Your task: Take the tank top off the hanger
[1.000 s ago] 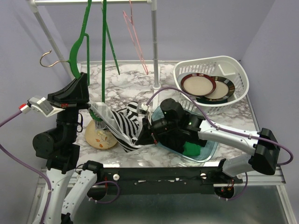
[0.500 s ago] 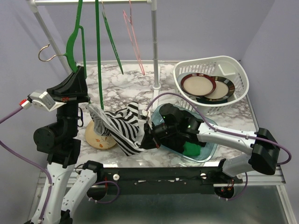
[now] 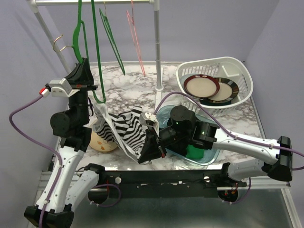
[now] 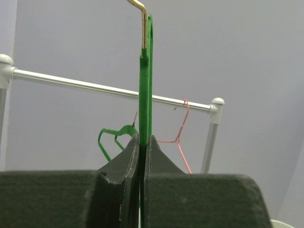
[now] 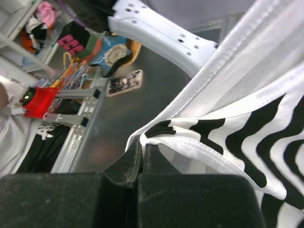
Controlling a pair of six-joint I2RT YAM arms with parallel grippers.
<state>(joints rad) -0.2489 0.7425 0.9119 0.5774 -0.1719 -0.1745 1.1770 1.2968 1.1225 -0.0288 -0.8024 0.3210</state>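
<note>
The green hanger (image 3: pixel 75 35), with a gold hook, stands raised at the left below the clothes rail. My left gripper (image 3: pixel 84 64) is shut on its neck. In the left wrist view the hanger (image 4: pixel 145 85) rises edge-on from between my left gripper's (image 4: pixel 144 138) jaws. The black-and-white striped tank top (image 3: pixel 126 130) stretches from the hanger's lower end down to my right gripper (image 3: pixel 152 148), which is shut on its edge. The right wrist view shows the tank top's (image 5: pixel 247 123) white hem pinched at my right gripper's (image 5: pixel 142 142) tips.
A clothes rail (image 3: pixel 95 2) at the back carries another green hanger (image 3: pixel 111 38) and a pink one (image 3: pixel 135 38). A white basket (image 3: pixel 237 66) with two plates sits at the back right. A blue glass dish (image 3: pixel 211 154) lies under the right arm, and a tan bowl (image 3: pixel 102 142) under the tank top.
My left gripper has moved the hanger back toward the rail. My right gripper has pulled the tank top's edge toward the table's near edge, stretching the cloth.
</note>
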